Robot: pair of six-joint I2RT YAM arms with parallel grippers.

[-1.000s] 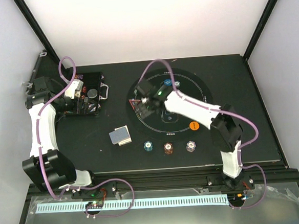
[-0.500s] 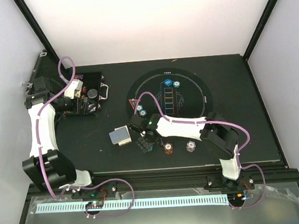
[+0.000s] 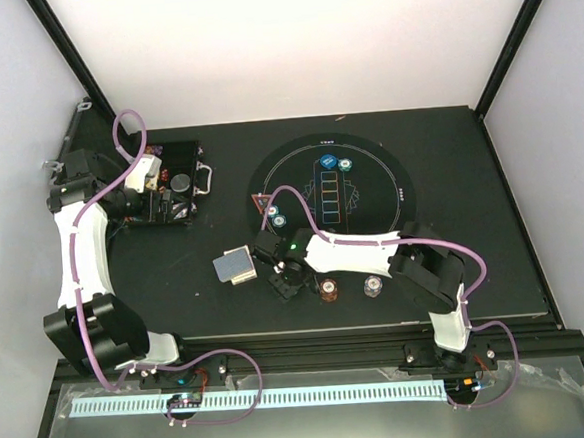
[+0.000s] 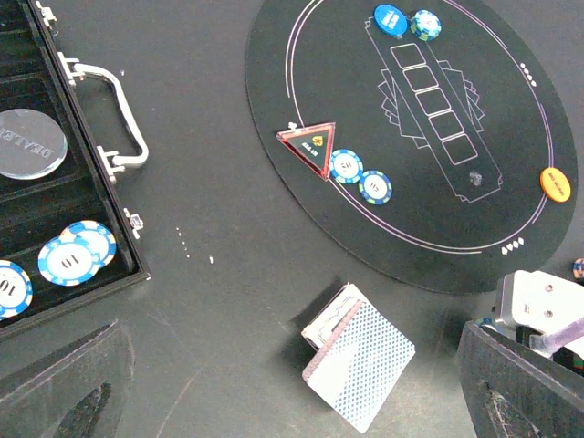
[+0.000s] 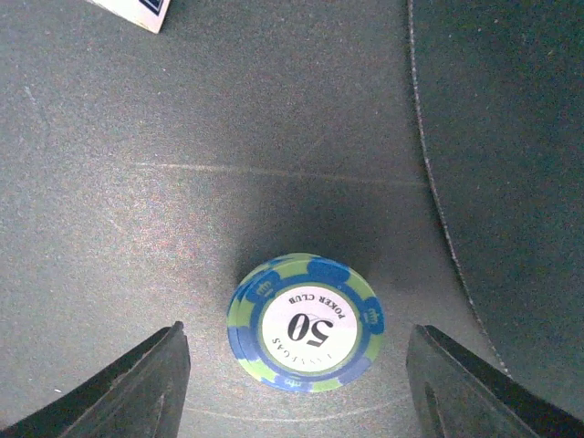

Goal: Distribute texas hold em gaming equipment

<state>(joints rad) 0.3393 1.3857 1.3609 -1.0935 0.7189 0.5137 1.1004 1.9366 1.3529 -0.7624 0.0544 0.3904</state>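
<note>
A short stack of blue-and-green "50" poker chips (image 5: pixel 306 324) stands on the table between the fingers of my right gripper (image 5: pixel 301 392). The jaws are open, with a gap on both sides. From above, that gripper (image 3: pixel 284 280) hides the stack. A red-brown chip stack (image 3: pixel 328 290) and a white one (image 3: pixel 373 287) stand to its right. A deck of blue-backed cards (image 4: pixel 358 360) lies to its left. Three chips (image 4: pixel 360 178), a blue button (image 4: pixel 390 18) and an orange button (image 4: pixel 555 182) lie on the mat. My left gripper (image 3: pixel 177 185) hangs open over the case.
The black case (image 3: pixel 162 220) lies open at the left with chips (image 4: pixel 75 255) and a clear dealer disc (image 4: pixel 27 141) inside, its metal handle (image 4: pixel 109 114) facing the round mat (image 3: pixel 380 183). A red triangular marker (image 4: pixel 312 146) sits on the mat's left edge.
My right arm has swung from the left part of the mat to the front of the table and come down astride the teal chip stack. Its jaws have narrowed slightly. The left arm has not moved.
</note>
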